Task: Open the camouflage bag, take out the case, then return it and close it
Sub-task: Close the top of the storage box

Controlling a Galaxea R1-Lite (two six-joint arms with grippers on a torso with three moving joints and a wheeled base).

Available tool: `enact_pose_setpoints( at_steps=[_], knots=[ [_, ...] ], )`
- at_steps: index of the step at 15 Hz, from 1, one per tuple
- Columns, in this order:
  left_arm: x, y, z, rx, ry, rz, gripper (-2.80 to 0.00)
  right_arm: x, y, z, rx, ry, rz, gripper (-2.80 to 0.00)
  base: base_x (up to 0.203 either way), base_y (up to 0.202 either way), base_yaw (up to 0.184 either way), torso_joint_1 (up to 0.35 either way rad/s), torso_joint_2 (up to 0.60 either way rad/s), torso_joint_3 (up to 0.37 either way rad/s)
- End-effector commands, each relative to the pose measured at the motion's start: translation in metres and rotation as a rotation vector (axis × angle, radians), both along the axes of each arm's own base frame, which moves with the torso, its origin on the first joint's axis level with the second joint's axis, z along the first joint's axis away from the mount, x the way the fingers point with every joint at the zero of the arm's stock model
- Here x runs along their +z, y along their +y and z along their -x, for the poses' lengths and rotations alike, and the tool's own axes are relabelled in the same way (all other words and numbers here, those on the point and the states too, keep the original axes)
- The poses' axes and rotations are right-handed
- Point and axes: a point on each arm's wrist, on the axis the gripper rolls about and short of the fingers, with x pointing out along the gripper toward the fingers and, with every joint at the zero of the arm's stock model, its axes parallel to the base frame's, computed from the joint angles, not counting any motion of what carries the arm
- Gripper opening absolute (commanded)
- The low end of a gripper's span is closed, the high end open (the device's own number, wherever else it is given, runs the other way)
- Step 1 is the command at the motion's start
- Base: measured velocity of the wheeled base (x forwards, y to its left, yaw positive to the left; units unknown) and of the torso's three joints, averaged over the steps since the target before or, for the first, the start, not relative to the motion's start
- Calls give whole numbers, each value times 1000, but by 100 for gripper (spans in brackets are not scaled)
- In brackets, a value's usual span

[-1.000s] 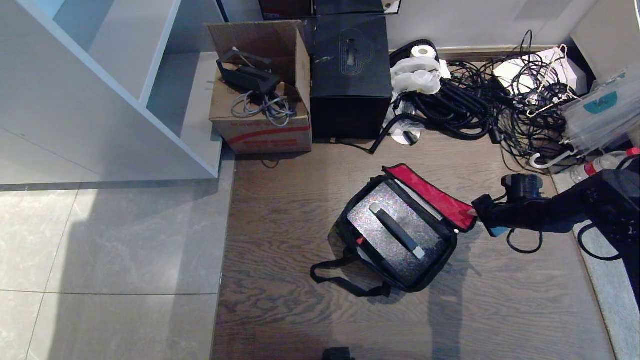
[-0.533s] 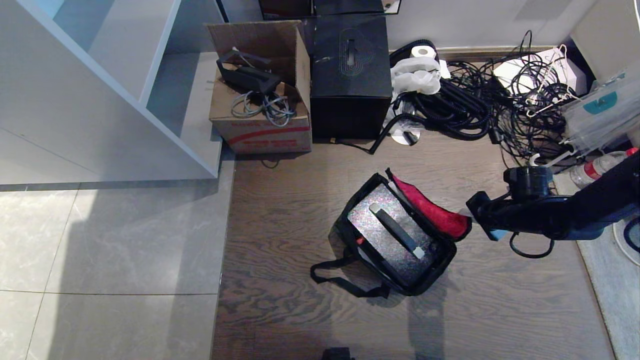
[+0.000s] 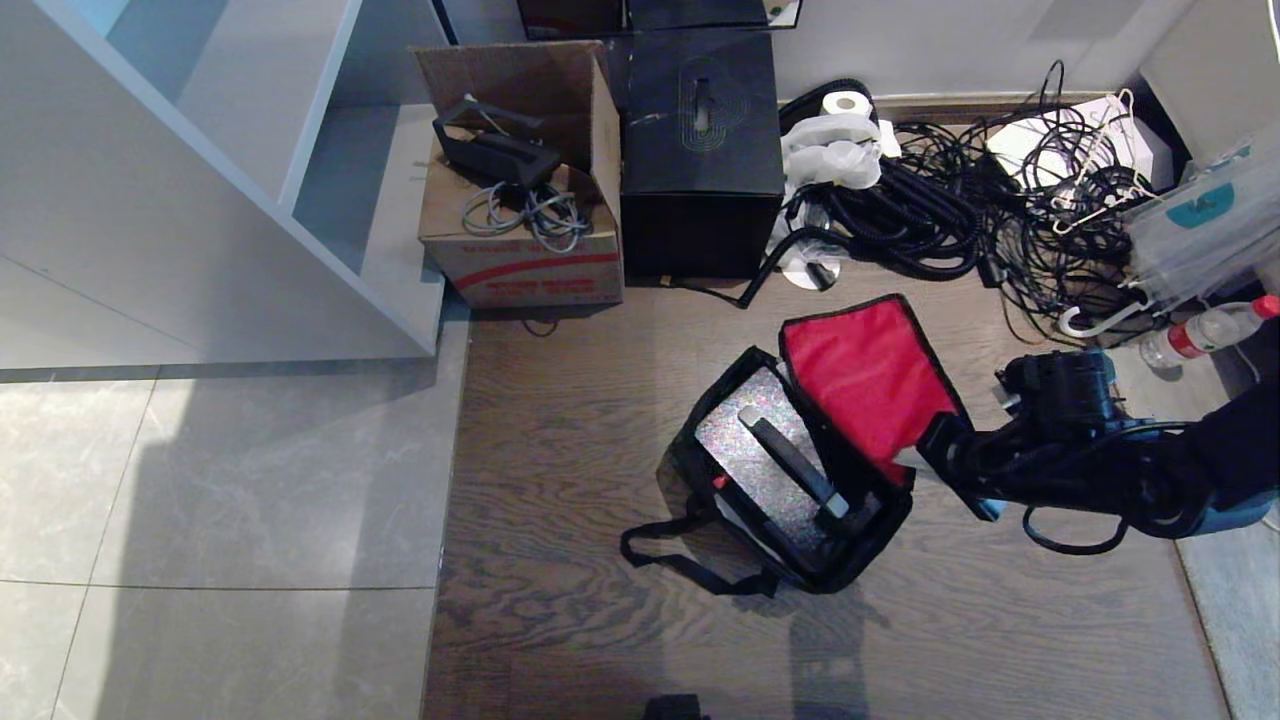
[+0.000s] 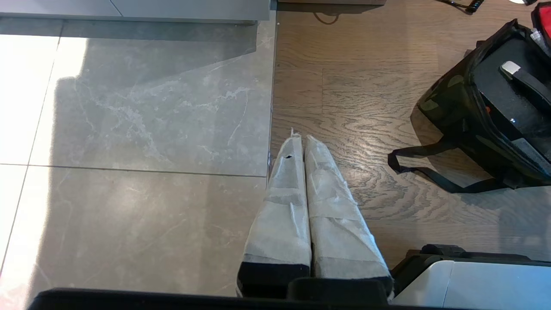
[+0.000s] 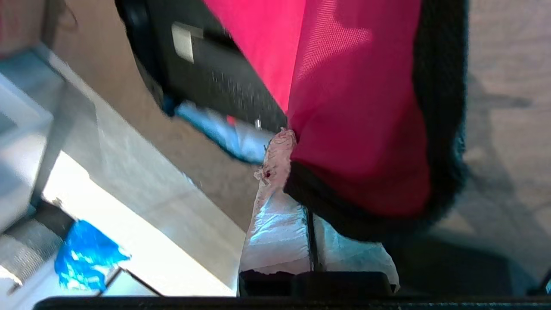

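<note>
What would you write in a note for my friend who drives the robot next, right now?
Right gripper: shut on the edge of the flap of the camouflage bag, holding the flap raised with its red lining showing.
Left gripper: shut, empty, hanging over the floor to the left of the bag.
Bag: on the wooden floor, open at the top, black strap trailing on the floor.
Case: inside the bag, handle up.
Done: bag open.
Left: bring the flap down over the case and close the bag. Whether the case has already been out, the pictures cannot say.

Right end effector (image 3: 925,458) clamped shut, left end effector (image 4: 304,146) closed, parked high
</note>
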Motion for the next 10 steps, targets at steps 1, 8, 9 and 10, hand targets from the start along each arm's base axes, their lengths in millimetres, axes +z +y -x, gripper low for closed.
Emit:
enact_pose_setpoints(
  at_steps=[1,8,9,10],
  knots=[
    [0,0,0,1,0,1,-280,-2,8,13,49,18,26,-280,0,0,0,0,0,0],
    [0,0,0,1,0,1,-280,-8,10,21,132,2,123,-280,0,0,0,0,0,0],
    [0,0,0,1,0,1,-280,-8,11,20,135,-4,123,0,0,0,0,0,0,0],
    [0,0,0,1,0,1,-280,-6,13,18,134,-23,119,0,0,0,0,0,0,0]
  ],
)
